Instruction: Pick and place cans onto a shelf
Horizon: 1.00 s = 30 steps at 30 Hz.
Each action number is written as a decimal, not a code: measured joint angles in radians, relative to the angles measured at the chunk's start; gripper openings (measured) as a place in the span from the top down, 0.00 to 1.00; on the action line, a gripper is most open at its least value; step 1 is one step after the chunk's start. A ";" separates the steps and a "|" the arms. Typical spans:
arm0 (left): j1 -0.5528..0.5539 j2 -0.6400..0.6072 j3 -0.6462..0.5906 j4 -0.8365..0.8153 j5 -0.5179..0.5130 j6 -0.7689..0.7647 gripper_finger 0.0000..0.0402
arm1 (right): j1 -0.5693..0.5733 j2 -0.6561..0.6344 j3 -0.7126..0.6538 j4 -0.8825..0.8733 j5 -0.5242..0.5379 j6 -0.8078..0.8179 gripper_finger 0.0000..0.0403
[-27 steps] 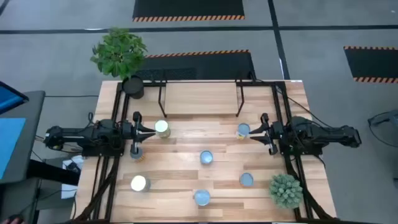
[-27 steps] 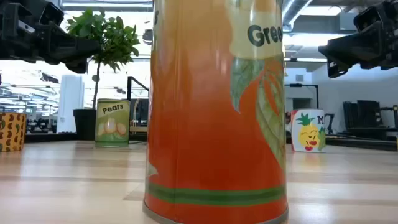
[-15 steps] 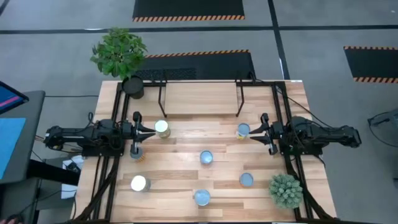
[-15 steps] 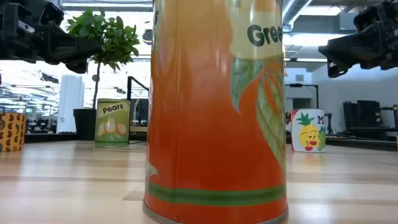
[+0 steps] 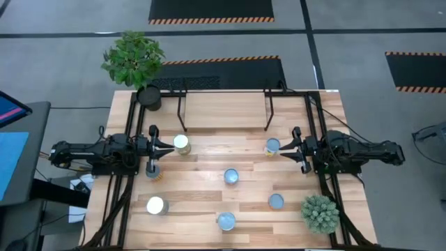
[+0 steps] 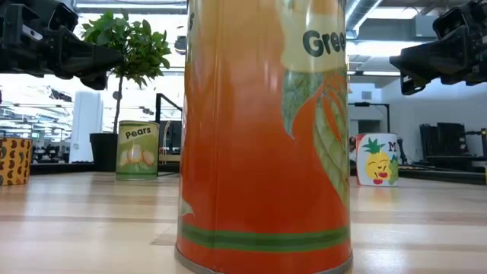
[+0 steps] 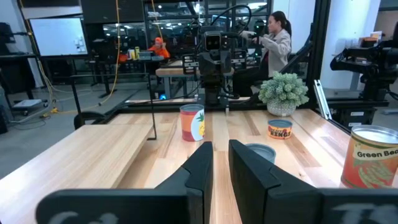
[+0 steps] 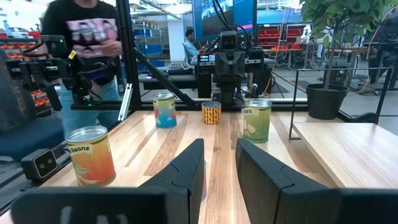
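Several cans stand upright on their bases on the wooden table [image 5: 209, 192]: a Pears can [image 5: 181, 144] just past my left gripper [image 5: 164, 143], a pineapple can [image 5: 272, 146] just before my right gripper [image 5: 286, 148], one in the middle [image 5: 231, 176] and others toward the near edge [image 5: 226, 222]. Both grippers hover above the table, facing each other, each with a narrow gap between its fingers and holding nothing. The shelf [image 5: 224, 110], a wooden board on a black frame, stands at the far edge with nothing on it. In the low view the orange Green Beans can [image 6: 262, 137] fills the foreground.
A black plant pot [image 5: 148, 97] stands at the far left corner and a pale green succulent [image 5: 320, 213] at the near right corner. Black arm-mount frames run along both table sides. A person [image 8: 87, 37] stands beyond the table's left side.
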 joint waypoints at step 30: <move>0.000 0.000 0.000 0.001 -0.015 -0.022 0.89 | 0.000 0.000 0.000 0.000 0.000 0.000 0.71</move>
